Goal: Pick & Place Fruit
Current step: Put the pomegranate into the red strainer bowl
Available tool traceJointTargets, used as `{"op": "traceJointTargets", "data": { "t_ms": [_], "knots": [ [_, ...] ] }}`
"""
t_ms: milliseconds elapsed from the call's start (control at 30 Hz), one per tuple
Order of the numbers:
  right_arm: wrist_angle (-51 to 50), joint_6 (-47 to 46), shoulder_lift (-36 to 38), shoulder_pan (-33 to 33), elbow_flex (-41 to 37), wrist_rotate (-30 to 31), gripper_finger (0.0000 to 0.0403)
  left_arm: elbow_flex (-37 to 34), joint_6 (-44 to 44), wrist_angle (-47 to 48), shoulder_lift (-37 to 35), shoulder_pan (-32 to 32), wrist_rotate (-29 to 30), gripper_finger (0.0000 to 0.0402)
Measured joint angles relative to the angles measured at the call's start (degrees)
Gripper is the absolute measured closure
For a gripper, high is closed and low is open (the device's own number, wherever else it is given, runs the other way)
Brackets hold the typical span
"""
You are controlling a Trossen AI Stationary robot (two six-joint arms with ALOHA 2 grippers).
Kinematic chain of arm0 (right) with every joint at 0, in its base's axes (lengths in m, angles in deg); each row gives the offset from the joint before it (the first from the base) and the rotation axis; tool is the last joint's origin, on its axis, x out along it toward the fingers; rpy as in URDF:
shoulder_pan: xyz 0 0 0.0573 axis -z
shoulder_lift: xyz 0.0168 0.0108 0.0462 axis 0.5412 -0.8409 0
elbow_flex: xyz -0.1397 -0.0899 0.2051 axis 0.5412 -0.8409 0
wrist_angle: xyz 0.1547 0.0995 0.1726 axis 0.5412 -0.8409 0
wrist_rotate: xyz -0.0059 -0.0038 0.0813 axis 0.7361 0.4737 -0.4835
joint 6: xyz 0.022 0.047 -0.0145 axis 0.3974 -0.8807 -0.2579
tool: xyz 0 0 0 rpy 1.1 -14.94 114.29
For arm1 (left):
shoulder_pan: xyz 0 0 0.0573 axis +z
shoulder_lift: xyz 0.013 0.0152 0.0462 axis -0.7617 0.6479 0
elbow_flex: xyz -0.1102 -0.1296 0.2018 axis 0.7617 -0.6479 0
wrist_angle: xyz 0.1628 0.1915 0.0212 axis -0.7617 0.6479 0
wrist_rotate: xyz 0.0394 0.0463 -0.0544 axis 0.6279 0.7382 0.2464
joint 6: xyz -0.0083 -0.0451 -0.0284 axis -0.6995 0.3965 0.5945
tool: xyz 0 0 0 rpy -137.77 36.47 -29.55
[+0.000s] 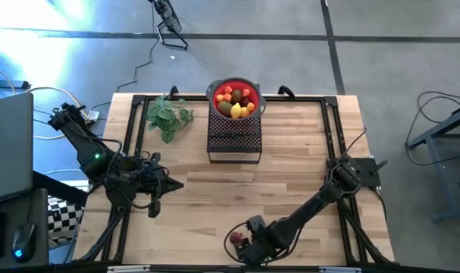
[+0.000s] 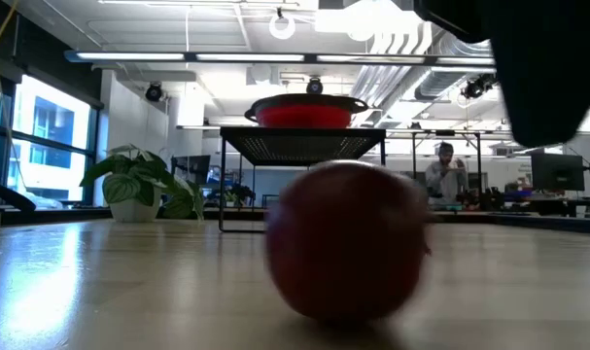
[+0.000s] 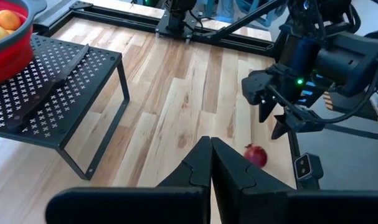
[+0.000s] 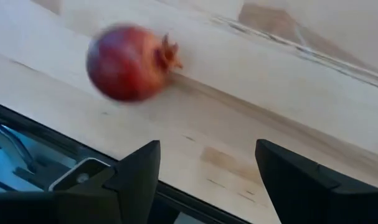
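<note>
A dark red pomegranate-like fruit (image 1: 236, 240) lies on its side on the wooden table by the near edge, blurred in the low view (image 2: 348, 243) and in the right wrist view (image 4: 129, 62). My right gripper (image 4: 207, 180) is open and hovers just above and beside it, touching nothing; the left wrist view shows the right gripper (image 3: 273, 121) over the fruit (image 3: 256, 155). A red bowl (image 1: 254, 89) holding several yellow, orange, red and olive fruits sits on a black mesh stand (image 1: 233, 142). My left gripper (image 3: 210, 163) is shut and waits at the table's left (image 1: 158, 199).
A green leafy plant in a white pot stands at the far left of the table. A black frame (image 1: 332, 129) runs around the work area. A small camera block (image 3: 304, 167) sits at the near edge beside the fruit. Bare wood (image 1: 237, 193) spreads between stand and fruit.
</note>
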Motion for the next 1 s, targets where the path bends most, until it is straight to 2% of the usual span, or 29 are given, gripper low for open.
{"op": "traceJointTargets", "data": {
  "t_ms": [267,467,667,767,867,1000],
  "knots": [
    [3.4,4.4,0.0,1.1,0.0,1.0,0.0147,0.0,0.0,0.9,0.0,0.0,0.0,0.0401],
    [6.1,11.6,0.0,2.8,0.0,-1.0,0.0147,0.0,0.0,1.0,0.0,0.0,0.0,0.0401],
    [12.7,22.6,0.8,4.7,0.1,-3.0,0.0148,0.0,0.0,1.0,0.0,0.0,0.0,0.0401],
    [11.6,24.5,1.5,5.7,0.1,-3.1,0.0155,0.0,0.2,1.0,0.0,0.0,0.0,0.0401],
    [6.0,24.1,2.3,6.5,0.1,-3.9,0.0167,0.0,0.7,1.0,0.0,0.0,0.0,0.0401],
    [-0.9,20.1,3.2,6.9,0.0,-10.3,0.0183,0.0,1.3,1.0,0.0,0.0,-0.1,0.0401]
  ]
}}
